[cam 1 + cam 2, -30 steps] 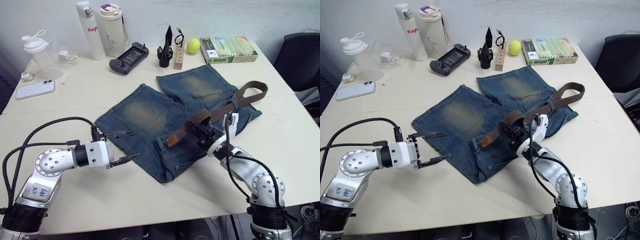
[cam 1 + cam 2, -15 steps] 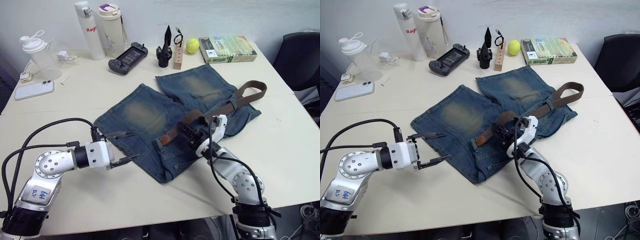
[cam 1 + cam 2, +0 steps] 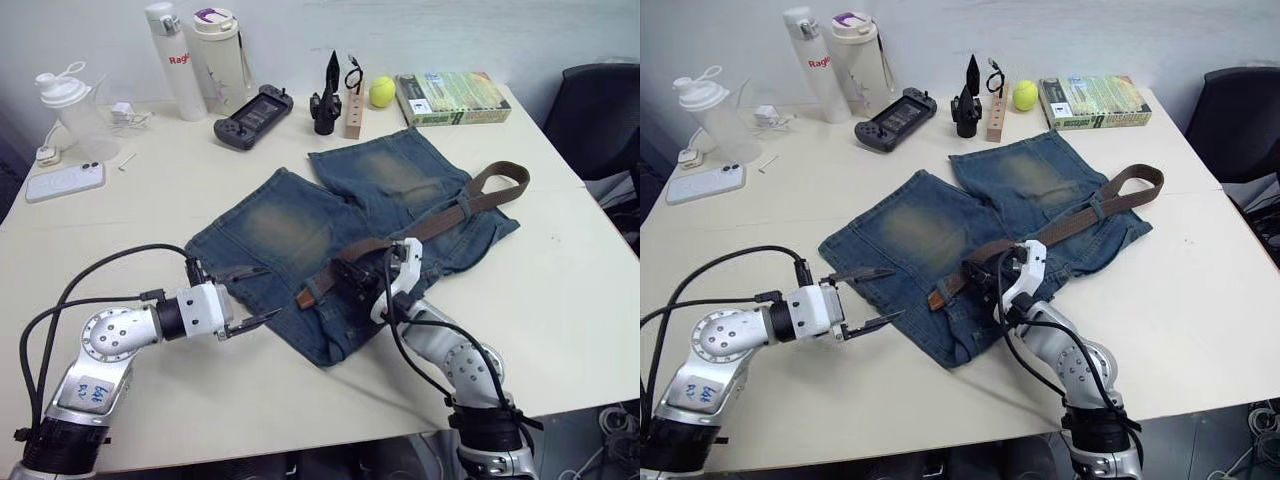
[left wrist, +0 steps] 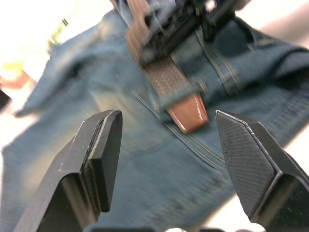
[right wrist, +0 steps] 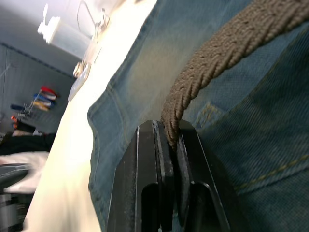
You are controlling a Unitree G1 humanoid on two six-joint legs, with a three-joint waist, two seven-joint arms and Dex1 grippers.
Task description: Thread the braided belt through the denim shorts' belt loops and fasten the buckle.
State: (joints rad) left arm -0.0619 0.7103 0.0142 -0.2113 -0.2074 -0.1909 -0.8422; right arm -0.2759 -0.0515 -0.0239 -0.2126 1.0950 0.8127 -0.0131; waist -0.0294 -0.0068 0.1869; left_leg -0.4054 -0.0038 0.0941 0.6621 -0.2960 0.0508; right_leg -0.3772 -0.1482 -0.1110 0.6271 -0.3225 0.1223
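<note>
From the head views, the denim shorts [image 3: 330, 235] lie flat on the worktop [image 3: 150, 200]; the right gripper [image 3: 352, 281] pinches the braided belt [image 3: 440, 218], whose tan tip points toward the left gripper [image 3: 248, 296]. The left wrist view shows that gripper wide open, empty, the tip straight ahead. The right wrist view shows the jaws clamped on the braid.

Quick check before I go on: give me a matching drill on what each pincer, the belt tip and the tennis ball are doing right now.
Things:
1. left pincer
2. right pincer
3. braided belt's tan tip
4. tennis ball

States:
A. lying on the denim shorts
B. shut on the braided belt
C. open, at the shorts' edge
D. at the far side of the table, beside a wooden block

Pairs: 1-C, 2-B, 3-A, 4-D
</note>
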